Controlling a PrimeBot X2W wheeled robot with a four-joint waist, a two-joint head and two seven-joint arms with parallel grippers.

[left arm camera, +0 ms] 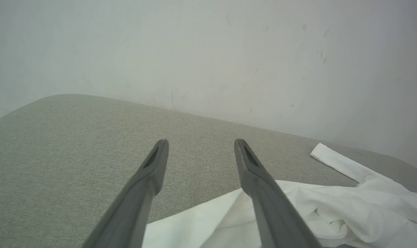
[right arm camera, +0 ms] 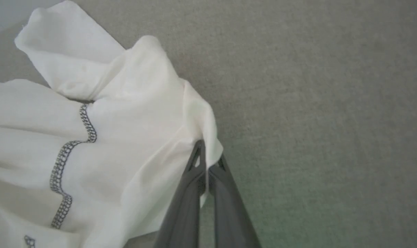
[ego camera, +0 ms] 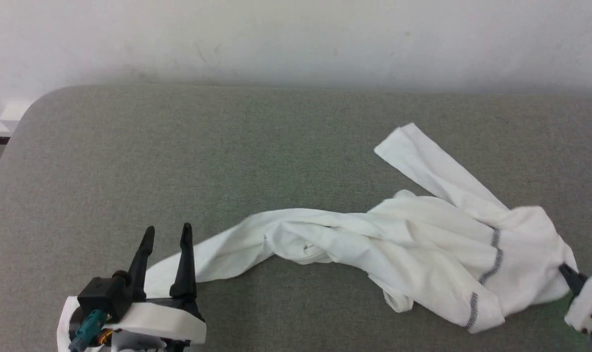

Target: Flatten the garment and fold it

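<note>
The garment (ego camera: 398,244), a white T-shirt with grey zigzag seams, lies crumpled and twisted across the grey surface, stretching from lower left to the right. My right gripper (ego camera: 567,271) is shut on the garment's right edge; in the right wrist view the fingers (right arm camera: 194,172) pinch a fold of the garment (right arm camera: 125,137). My left gripper (ego camera: 168,233) stands open at the lower left, over the garment's left end. In the left wrist view its gripper (left arm camera: 200,144) has open fingers above the garment (left arm camera: 332,206), nothing between them.
The grey fabric-covered table (ego camera: 178,156) has a rounded far-left corner and ends at a white wall (ego camera: 296,39) behind. A long strip of the garment (ego camera: 423,161) reaches toward the back left.
</note>
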